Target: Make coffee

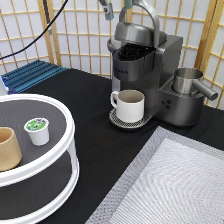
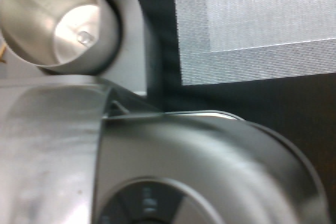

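At the exterior view's top edge the gripper hangs above the coffee machine, its lid raised (fingers spread, holding nothing). The coffee sits on the white tray, lower left. Reaching it calls for a clean upright grasp.

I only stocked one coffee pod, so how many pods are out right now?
1. The coffee pod stands on the top tier of the white round stand, beside the tan cup. The coffee machine has its lid raised; another pod inside cannot be ruled out.
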